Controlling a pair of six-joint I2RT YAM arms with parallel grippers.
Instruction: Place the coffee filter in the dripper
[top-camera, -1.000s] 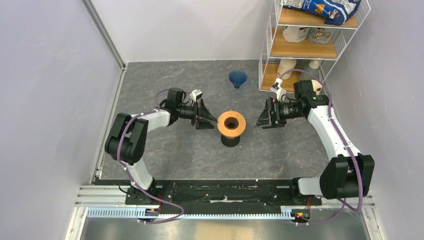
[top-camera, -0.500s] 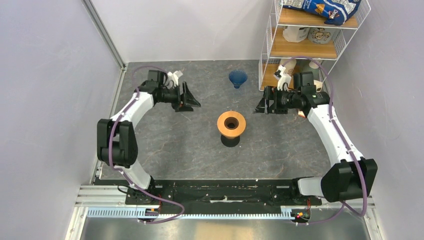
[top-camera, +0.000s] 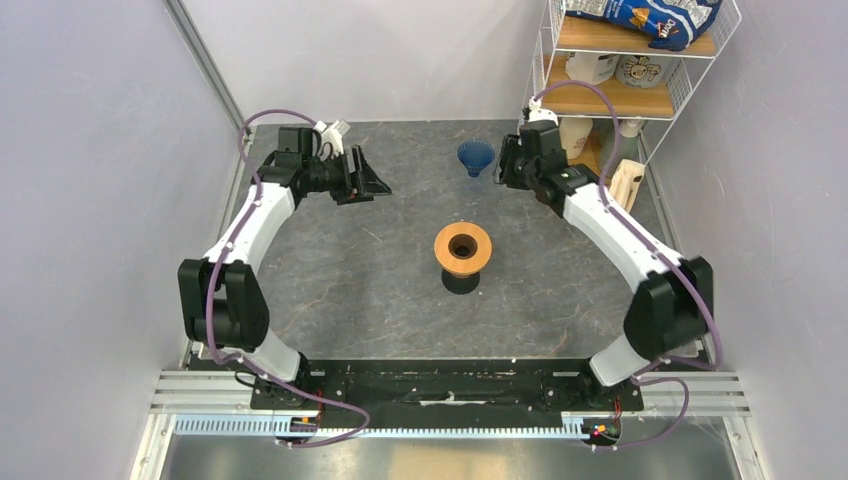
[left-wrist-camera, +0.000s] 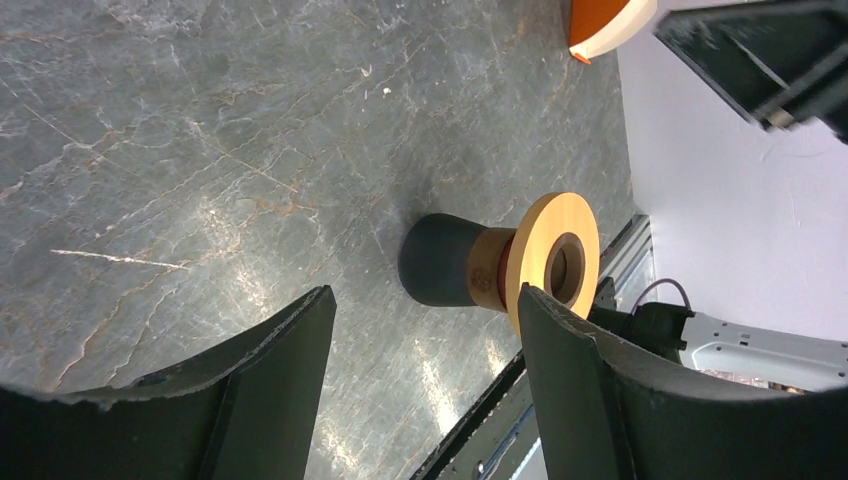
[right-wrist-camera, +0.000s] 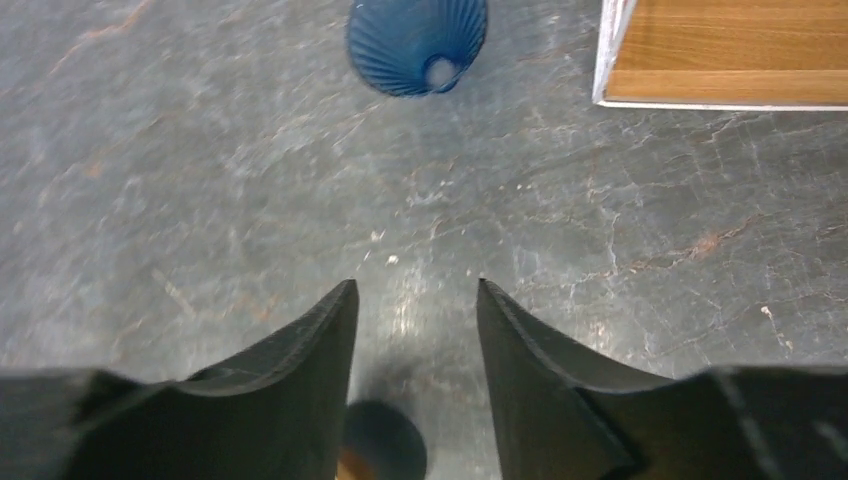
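The dripper (top-camera: 476, 157), a dark-blue ribbed cone, stands at the back of the table; it also shows at the top of the right wrist view (right-wrist-camera: 415, 40). No white coffee filter is in view. My right gripper (top-camera: 506, 172) is open and empty just right of the dripper; in its own view (right-wrist-camera: 417, 290) bare table lies between its fingers. My left gripper (top-camera: 375, 183) is open and empty at the back left, well left of the dripper; in its own view (left-wrist-camera: 425, 300) table and part of the orange ring's dark vessel show between its fingers.
A flat orange ring on a dark flared vessel (top-camera: 462, 249) stands mid-table; it also shows in the left wrist view (left-wrist-camera: 555, 255). A wire shelf with wooden boards (top-camera: 600, 100) holding bags and jars stands at the back right, its edge in the right wrist view (right-wrist-camera: 730, 50).
Both grippers have drawn away from the orange ring. The left moved back and left; the right swung back and left to beside the dripper. Both stayed open.
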